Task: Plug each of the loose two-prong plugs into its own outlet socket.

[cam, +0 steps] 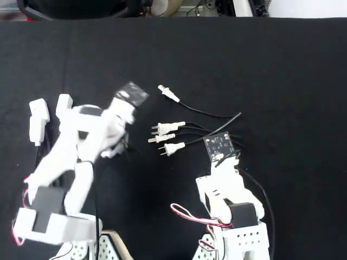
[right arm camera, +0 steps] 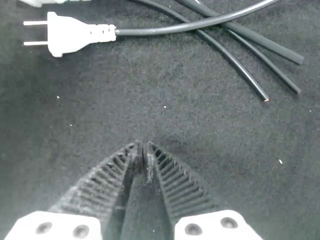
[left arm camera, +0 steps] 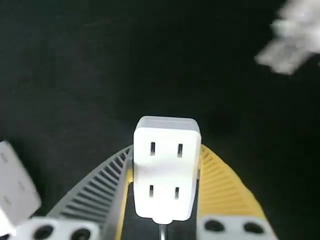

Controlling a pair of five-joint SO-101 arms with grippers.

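Note:
My left gripper is shut on a white outlet socket block, whose slotted face looks at the camera between the grey and yellow fingers. In the high view this arm stands at the left of the table. Several white two-prong plugs on black cables lie mid-table: one apart at the back, three close together. My right gripper is shut on nothing, just above the cloth, a short way from the nearest plug.
Three more white socket blocks lie left of the left arm; one shows at the edge of the left wrist view. Loose cable ends lie near the right gripper. Black cloth covers the table.

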